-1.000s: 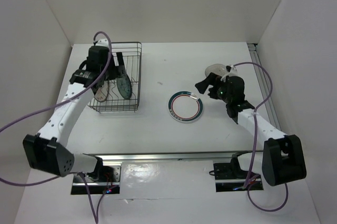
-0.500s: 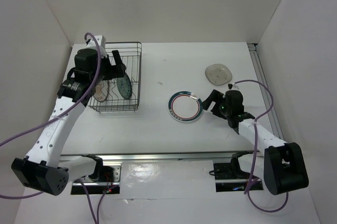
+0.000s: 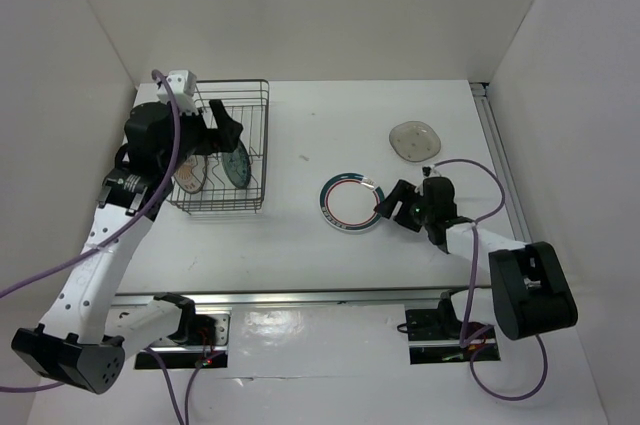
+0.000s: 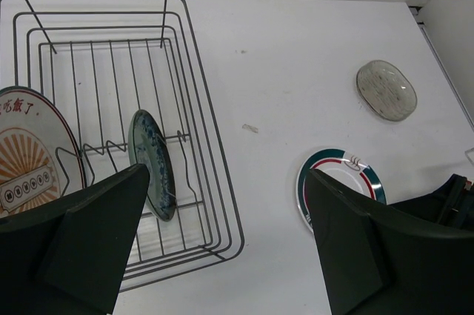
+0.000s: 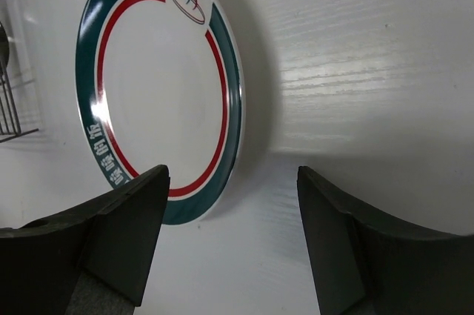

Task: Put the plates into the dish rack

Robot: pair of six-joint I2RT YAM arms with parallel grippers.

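The dish rack point(image 4: 211, 144) is thin dark metal wire, smooth with a dull sheen. The ringed plate point(image 5: 163, 100) looks glazed and glossy (a soft highlight runs along its teal rim). The grey plate point(image 4: 386, 90) appears mottled and faintly glassy. The table point(image 5: 355, 70) is matt white with fine grain lines. The right gripper point(image 5: 231, 174) has matt, dark, plastic-looking fingers.

The dish rack point(image 4: 222, 181) is dark wire. One plate point(image 4: 33, 159) is white with an orange sunburst and red lettering; the next plate point(image 4: 152, 163) is mottled teal-green. The ringed plate point(image 5: 159, 85) is white with a teal outer band, a thin red ring and a small multicoloured squiggle. The far plate point(image 4: 386, 90) is pale speckled grey. The counter point(image 3: 300, 235) is white. The left claw point(image 4: 226, 178) and right claw point(image 5: 231, 174) are black.
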